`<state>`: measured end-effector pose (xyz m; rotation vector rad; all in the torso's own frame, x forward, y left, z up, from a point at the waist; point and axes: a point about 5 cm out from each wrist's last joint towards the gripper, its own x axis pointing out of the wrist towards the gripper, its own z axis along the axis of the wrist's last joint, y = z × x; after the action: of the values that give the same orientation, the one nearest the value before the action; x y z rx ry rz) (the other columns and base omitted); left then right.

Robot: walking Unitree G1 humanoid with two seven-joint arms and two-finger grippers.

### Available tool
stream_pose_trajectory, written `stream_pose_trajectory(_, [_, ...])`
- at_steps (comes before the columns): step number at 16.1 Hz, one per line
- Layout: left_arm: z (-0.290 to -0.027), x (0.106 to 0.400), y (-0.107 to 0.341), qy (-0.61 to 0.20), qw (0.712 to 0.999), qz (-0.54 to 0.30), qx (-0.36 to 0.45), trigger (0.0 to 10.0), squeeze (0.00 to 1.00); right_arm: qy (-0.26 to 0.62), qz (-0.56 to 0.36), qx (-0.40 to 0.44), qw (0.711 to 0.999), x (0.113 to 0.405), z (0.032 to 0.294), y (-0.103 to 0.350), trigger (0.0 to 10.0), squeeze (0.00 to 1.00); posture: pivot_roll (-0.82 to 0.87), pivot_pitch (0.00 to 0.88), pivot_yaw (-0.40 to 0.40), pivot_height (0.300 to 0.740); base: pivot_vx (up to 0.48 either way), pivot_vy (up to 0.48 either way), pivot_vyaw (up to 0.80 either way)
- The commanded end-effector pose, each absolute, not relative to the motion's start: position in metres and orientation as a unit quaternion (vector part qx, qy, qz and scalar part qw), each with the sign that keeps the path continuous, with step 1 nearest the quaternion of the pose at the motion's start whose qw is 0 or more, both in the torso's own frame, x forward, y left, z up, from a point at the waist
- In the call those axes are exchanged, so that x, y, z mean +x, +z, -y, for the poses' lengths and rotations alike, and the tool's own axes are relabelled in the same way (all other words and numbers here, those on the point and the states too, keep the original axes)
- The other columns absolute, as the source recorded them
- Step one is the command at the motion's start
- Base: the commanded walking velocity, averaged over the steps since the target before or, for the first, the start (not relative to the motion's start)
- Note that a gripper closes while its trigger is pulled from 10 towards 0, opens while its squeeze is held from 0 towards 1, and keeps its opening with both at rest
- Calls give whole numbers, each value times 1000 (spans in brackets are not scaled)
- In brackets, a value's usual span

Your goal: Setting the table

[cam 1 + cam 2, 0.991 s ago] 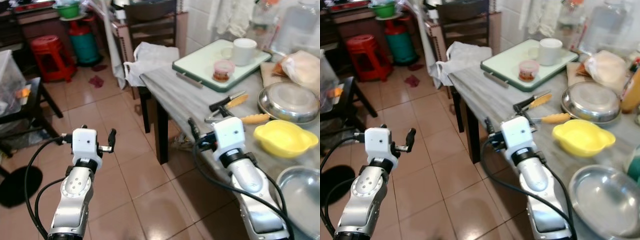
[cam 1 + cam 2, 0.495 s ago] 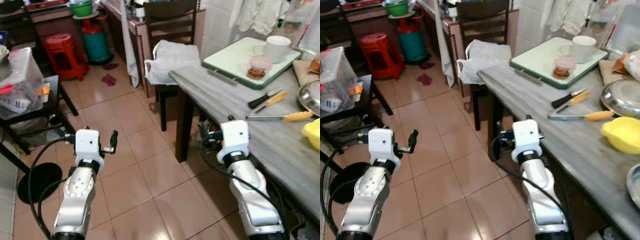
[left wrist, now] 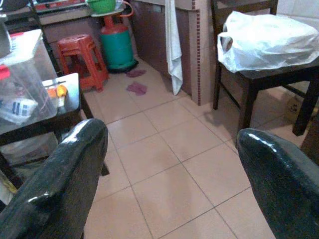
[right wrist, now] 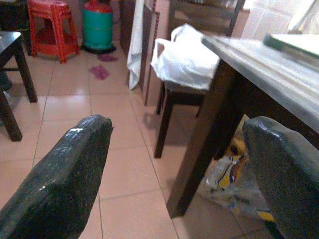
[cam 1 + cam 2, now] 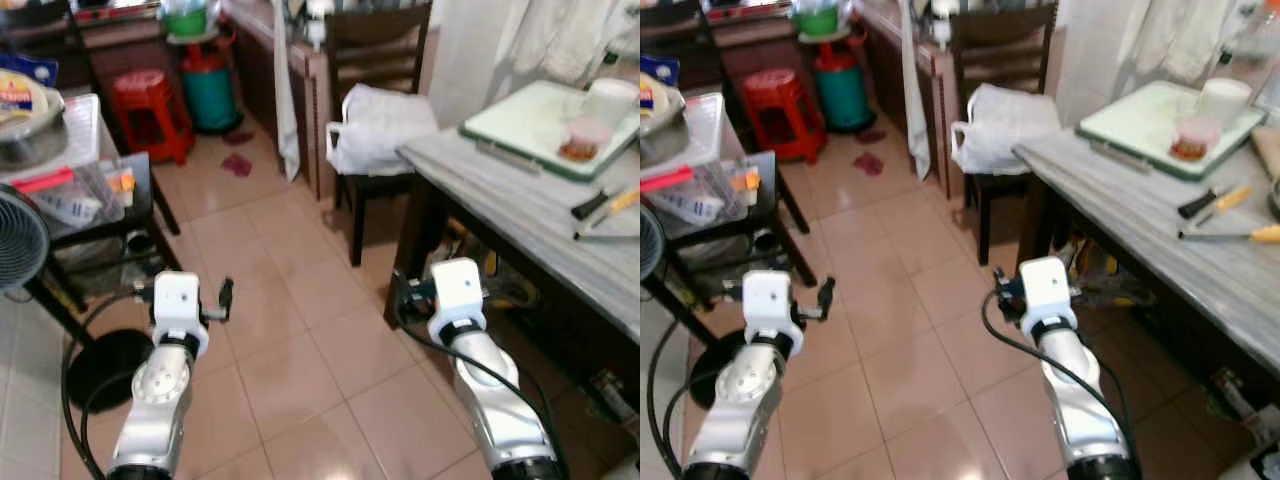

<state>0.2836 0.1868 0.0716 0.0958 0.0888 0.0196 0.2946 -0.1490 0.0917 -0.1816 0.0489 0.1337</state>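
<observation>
Your left gripper [image 3: 169, 174] is held out over the tiled floor [image 5: 290, 330] with its two black fingers spread wide and nothing between them. Your right gripper [image 4: 174, 174] is the same: fingers wide apart, holding nothing, out in front of the table's dark leg [image 4: 199, 149].

Here is what could go wrong. Your right arm is very near the edge of the gray table [image 5: 520, 215]. If you turn or step toward it, the arm or its black cable could bump the table leg or the edge. A hard bump could shake the things on top. The picture is a bit blurry too, so you may be walking, and it is harder to judge where things are while you move. On your left side, a black side table [image 5: 95, 215] with a clear plastic box [image 5: 75, 185] stands close, and a round fan [image 5: 20, 240] is just beside it. Swing wide and your left arm could hit them.

Now the things for setting the table. They are on the far part of the gray table, well apart from both grippers. Two knives [image 5: 1215, 200] with black and yellow handles lie flat near the edge. Behind them sits a green-rimmed tray [image 5: 1160, 125] with a small clear tub [image 5: 1193, 138] of something red and a white mug [image 5: 1223, 100] on it. A chair [image 5: 375, 170] with a white plastic bag [image 5: 380, 125] on its seat stands at the table's end. Far back are a red stool [image 5: 145, 100] and a green gas tank [image 5: 205, 80].
</observation>
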Motion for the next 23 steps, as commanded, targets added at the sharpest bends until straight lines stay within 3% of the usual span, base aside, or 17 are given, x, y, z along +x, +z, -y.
stream_pose_trajectory(1, [-197,279,60,22,996,-66,61,10000,0,84,-27,-84,993,296,140,86,10000,0,-7,19,27,740,0,0,0])
stream_pose_trajectory(6, [-207,263,17,36,986,-145,79,10000,0,75,-61,-101,990,299,145,60,10000,0,9,12,23,740,0,0,0])
stream_pose_trajectory(15, [-201,226,-47,-37,936,-307,166,10000,0,116,-150,-157,969,295,133,13,10000,0,28,0,26,740,0,0,800])
stream_pose_trajectory(23, [-210,178,-81,-19,880,-443,170,10000,0,87,-326,-100,936,250,146,-43,10000,0,48,0,6,740,0,0,800])
